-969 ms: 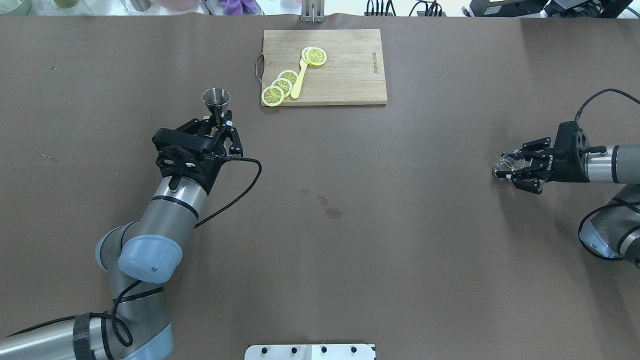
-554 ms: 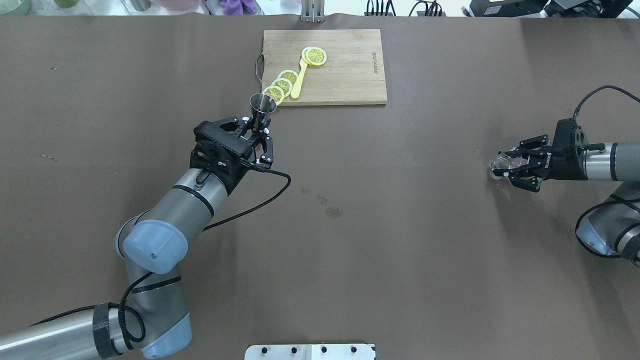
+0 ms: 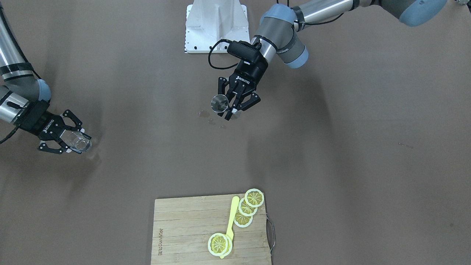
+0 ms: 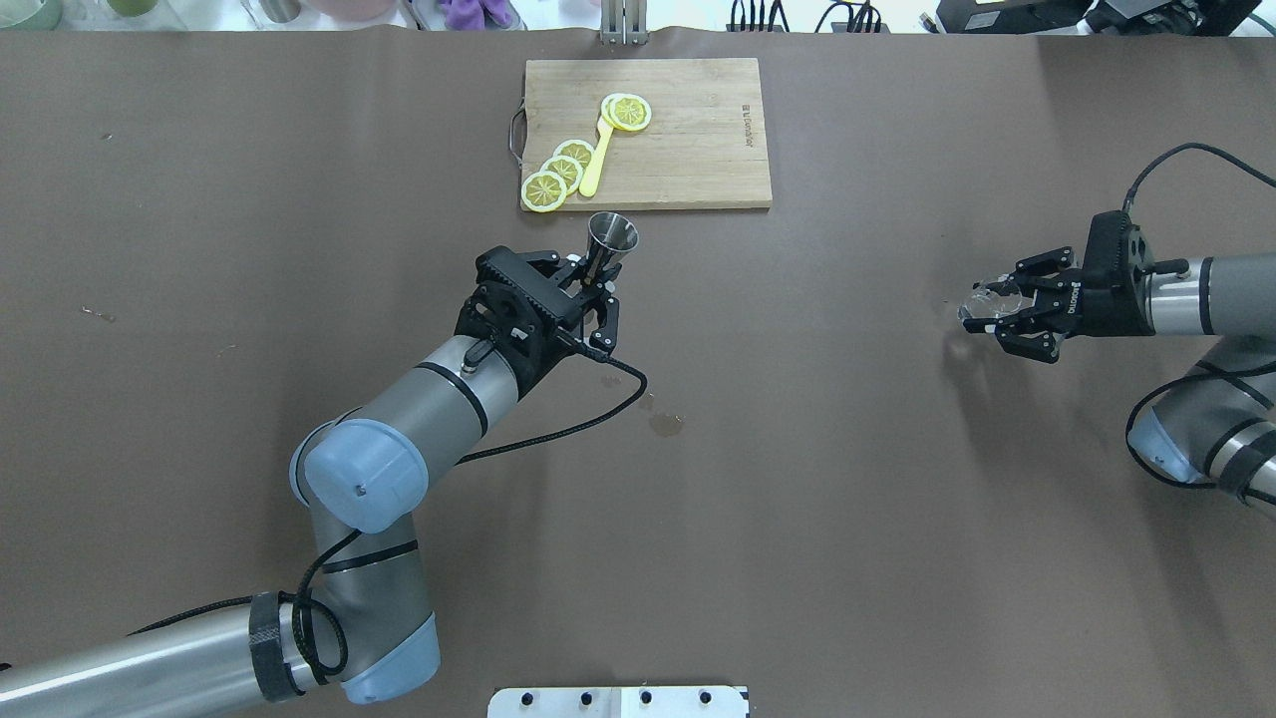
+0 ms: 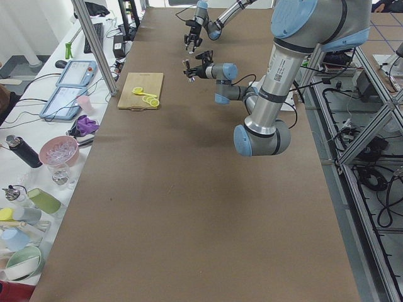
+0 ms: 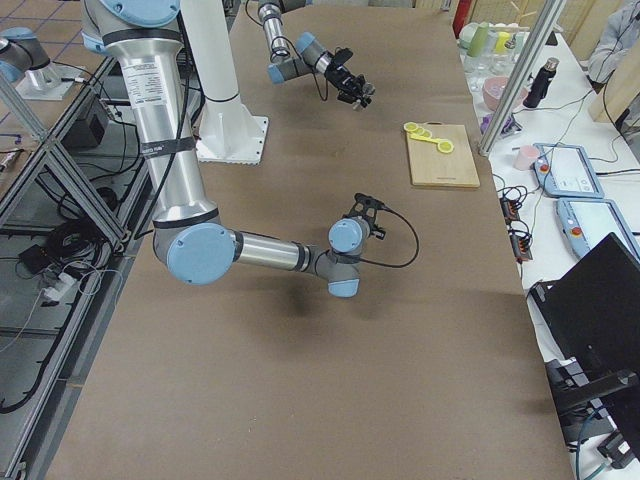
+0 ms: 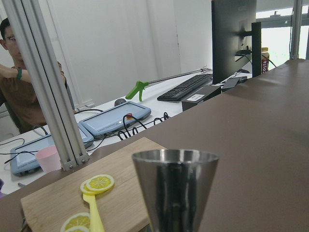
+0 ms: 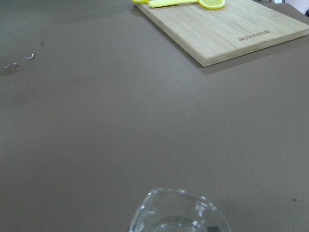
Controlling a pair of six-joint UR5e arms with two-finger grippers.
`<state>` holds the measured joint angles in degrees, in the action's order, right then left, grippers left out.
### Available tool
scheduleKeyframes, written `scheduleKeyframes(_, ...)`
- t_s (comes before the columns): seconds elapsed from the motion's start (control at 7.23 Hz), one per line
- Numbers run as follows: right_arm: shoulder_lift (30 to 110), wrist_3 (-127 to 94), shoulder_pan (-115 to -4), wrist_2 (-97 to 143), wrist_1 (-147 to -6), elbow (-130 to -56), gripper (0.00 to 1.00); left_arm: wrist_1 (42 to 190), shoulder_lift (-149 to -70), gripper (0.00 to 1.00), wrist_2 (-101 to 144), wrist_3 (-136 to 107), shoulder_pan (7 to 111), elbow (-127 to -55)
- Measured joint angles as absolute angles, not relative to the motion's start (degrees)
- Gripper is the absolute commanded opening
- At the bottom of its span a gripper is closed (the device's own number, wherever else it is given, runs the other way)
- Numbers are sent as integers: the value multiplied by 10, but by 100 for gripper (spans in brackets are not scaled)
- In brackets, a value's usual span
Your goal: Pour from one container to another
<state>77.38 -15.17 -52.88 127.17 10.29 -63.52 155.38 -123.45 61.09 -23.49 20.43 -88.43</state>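
The left gripper has carried the jigger toward centre.

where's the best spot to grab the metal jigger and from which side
Grip the jigger at its narrow waist, coming in from the side, as the left hand does now. The cones widen above and below the waist, so it should not slip, and a side grip leaves the upright top cup's mouth clear for pouring.
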Motion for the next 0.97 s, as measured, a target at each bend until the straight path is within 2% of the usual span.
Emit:
scheduleKeyframes(0.55,763,-150,-553,1390,-13,-706,0,1579,-1234,0,642,-234,195,-880)
scheduleKeyframes(0.97,751,-146,-570,1456,-72,-732,0,1614,-1223,0,643,-229,172,-882)
